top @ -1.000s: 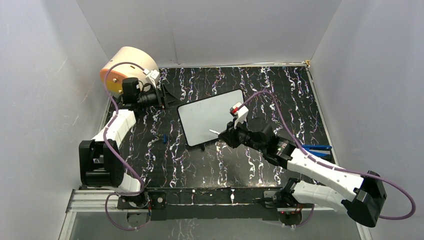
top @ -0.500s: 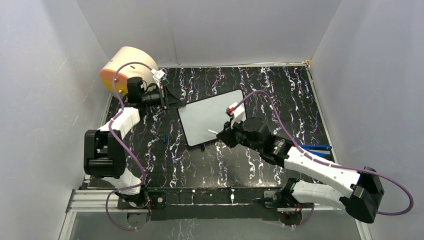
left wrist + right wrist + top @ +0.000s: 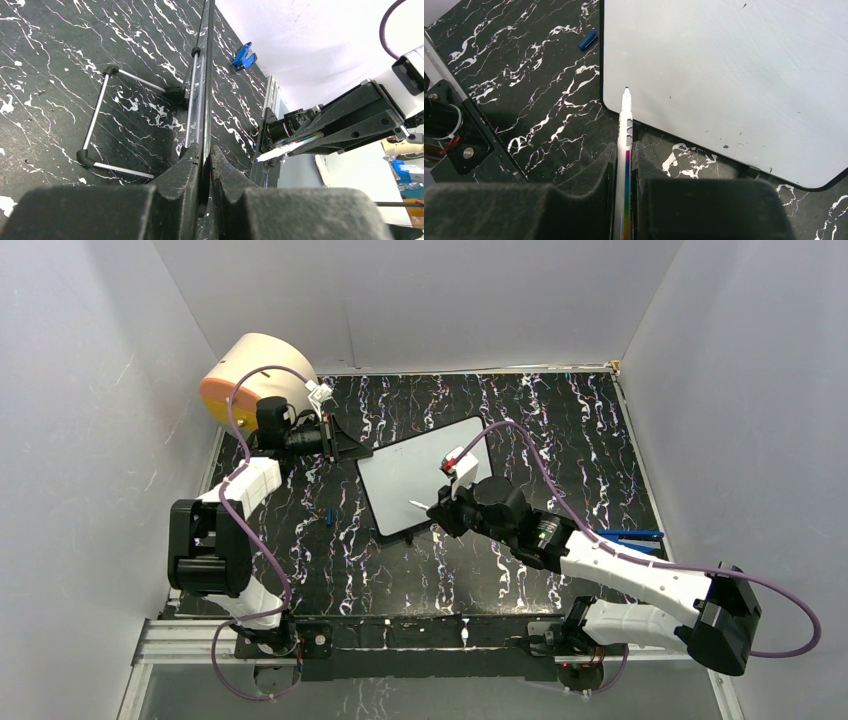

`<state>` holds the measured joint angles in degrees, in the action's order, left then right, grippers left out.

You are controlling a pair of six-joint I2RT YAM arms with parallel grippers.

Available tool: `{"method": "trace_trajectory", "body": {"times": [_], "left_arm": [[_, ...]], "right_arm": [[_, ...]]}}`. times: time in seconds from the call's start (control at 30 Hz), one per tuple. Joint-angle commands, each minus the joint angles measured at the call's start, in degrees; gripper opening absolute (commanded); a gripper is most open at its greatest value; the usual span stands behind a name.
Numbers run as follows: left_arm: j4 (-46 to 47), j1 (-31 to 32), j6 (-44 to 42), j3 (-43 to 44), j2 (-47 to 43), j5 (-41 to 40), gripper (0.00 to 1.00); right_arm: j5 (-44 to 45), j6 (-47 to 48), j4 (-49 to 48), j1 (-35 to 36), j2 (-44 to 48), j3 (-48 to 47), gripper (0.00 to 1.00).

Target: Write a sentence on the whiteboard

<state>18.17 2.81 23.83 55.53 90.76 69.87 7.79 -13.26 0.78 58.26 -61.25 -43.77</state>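
The whiteboard stands tilted on a wire stand mid-table. Its pale face is blank apart from a few specks, and no sentence shows on it. My left gripper is shut on the board's far-left edge, and the thin rim runs straight between its jaws. My right gripper is shut on a white marker with a rainbow stripe. The marker's uncapped blue tip hovers over the board's near-left corner. I cannot tell whether it touches.
A small blue marker cap lies on the black marbled table left of the board. A blue clip lies at the right by my right arm. A cream-and-orange drum sits in the far-left corner. White walls enclose the table.
My left gripper moved a little right at the board's edge and closed on it. My right arm shifted slightly left with the marker.
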Motion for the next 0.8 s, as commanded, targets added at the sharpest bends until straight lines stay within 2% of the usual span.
{"method": "trace_trajectory", "body": {"times": [0.0, 0.1, 0.23, 0.37, 0.5, 0.77], "left_arm": [[-2.0, 0.3, -2.3, -1.0, -1.8, 0.0, 0.02], [-2.0, 0.8, -2.3, -2.1, -3.1, -0.8, 0.01], [-3.1, 1.1, -3.4, -3.5, -5.2, -1.9, 0.04], [-3.7, 1.1, -3.9, -3.4, -5.5, -2.3, 0.17], [-4.1, 1.2, -4.4, -3.3, -5.5, -3.2, 0.21], [-1.4, 1.1, -2.1, -3.4, -3.9, -2.5, 0.24]], "right_arm": [[3.6, 1.7, -2.0, 1.3, -0.8, -3.9, 0.0], [4.8, 2.3, -2.2, 1.9, -1.3, -4.3, 0.0], [5.8, 2.9, -2.7, 2.5, -1.7, -4.3, 0.0], [5.8, 3.2, -2.9, 3.0, -1.8, -4.3, 0.0], [6.6, 3.7, -3.3, 3.5, -1.1, -4.0, 0.0], [6.9, 4.3, -4.5, 4.2, -1.7, -3.5, 0.0]]}}
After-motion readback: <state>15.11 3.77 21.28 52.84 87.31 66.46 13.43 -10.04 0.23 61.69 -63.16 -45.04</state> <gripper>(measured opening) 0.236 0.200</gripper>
